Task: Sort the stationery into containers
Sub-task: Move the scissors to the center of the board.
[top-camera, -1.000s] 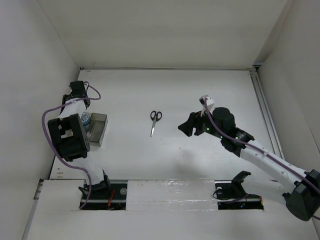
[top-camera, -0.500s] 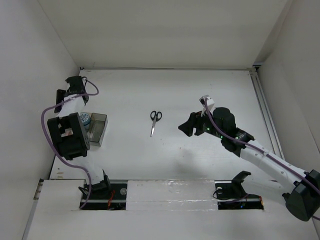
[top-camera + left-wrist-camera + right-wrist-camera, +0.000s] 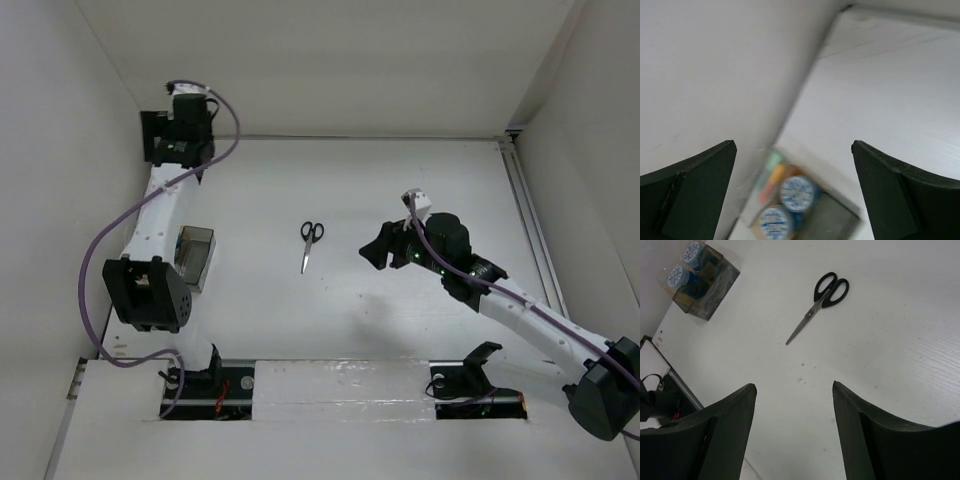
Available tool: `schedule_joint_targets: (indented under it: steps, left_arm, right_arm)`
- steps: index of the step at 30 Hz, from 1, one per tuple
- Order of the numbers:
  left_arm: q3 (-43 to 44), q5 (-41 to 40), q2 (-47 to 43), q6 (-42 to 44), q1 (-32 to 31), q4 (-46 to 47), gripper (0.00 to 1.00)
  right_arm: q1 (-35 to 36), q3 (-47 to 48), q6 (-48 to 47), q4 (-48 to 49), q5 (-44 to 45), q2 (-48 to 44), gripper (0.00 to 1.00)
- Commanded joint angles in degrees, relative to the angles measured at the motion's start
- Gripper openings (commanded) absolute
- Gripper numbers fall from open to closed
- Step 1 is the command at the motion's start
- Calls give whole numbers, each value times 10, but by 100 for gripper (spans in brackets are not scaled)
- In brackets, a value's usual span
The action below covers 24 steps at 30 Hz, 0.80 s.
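Note:
The black-handled scissors (image 3: 310, 243) (image 3: 820, 302) lie shut and flat on the white table, left of my right gripper (image 3: 375, 250) (image 3: 794, 385), which hovers open and empty. Two blue-and-white rolls (image 3: 797, 192) (image 3: 676, 275) sit in the clear bin (image 3: 687, 267) against the left wall, with an orange and a green pen end (image 3: 772, 175) blurred beside them. The smoky dark bin (image 3: 195, 255) (image 3: 835, 220) (image 3: 715, 285) stands next to it. My left gripper (image 3: 170, 140) (image 3: 793, 145) is raised high near the back left corner, wide open and empty.
The left wall (image 3: 715, 75) runs close beside the bins and the left arm. A rail (image 3: 525, 215) lines the table's right edge. The arms' base plate (image 3: 340, 385) sits at the near edge.
My left gripper has opened wide and risen from the bins toward the back left corner, leaving a pen in the clear bin. The right arm and the scissors have stayed put.

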Motion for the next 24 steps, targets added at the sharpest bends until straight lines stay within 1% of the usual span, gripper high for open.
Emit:
schedule_joint_targets:
  steps: [1,2,3,4,5,6,7,8,9,10,11,13,14,15,16,17,18,19,20,22,23,24]
  left_arm:
    - [30,90,-62,-83,-102,-32,100]
    - [21,130,-78,-96,-124,-32,100]
    - [5,211,-120,-112,-159,-10,100]
    - [-19,266,-148,-133,-165,12,100]
    - [-96,333,-178,-155,-166,40,100]
    - [-144,393,-244,-192,-159,82,100]
    - [-191,470,-278,-213,-159,156,100]
    - [-276,493,-309,-234,-152,188,100]
    - [-307,493,-338,-258,-152,213,100]
    - [-328,451,-382,-314,-152,222,100]
    - [-341,441,-396,-327,-146,211,100]
    - [-347,441,-409,-322,-146,186,100]
    - [-347,441,-409,-322,-146,156,100]
    - [-354,441,-409,-327,-146,142,100]
    - [-354,453,-409,-327,-146,132,100]
    - [-361,486,-419,-332,-146,124,100]
    - [-371,508,-434,-345,-146,136,100]
    - [-419,531,-458,-357,-146,160,100]
    - [-450,546,-521,-373,-146,230,100]
    - [-516,583,-582,-401,-141,293,100]
    - [-516,583,-598,-391,-141,299,100]
    - [-501,573,-604,-376,-141,260,100]
  right_arm:
    - [-6,-2,-1,39,23,15,69]
    - [-6,-2,-1,39,23,28,69]
    - [-6,3,-1,39,23,33,69]
    - [-6,3,-1,33,23,33,69]
    - [-6,10,-1,26,32,39,69]
    - [-6,10,-1,21,42,39,69]
    - [-6,10,-1,21,54,39,69]
    - [-6,15,-1,15,77,39,69]
    - [0,15,-1,10,91,47,69]
    - [0,26,-1,1,103,54,69]
    - [5,33,-1,-15,118,62,69]
    - [5,49,-1,-21,123,84,69]
    - [13,49,8,-28,145,90,69]
    - [27,70,8,-34,163,98,69]
    - [34,84,14,-43,180,121,69]
    - [41,101,14,-54,196,137,69]
    - [52,120,14,-84,221,157,69]
    - [58,162,20,-102,231,178,69]
    - [58,180,20,-113,239,220,69]
    - [71,222,25,-127,259,255,67]
    - [71,232,25,-127,260,286,67]
    - [71,243,32,-127,266,301,67]
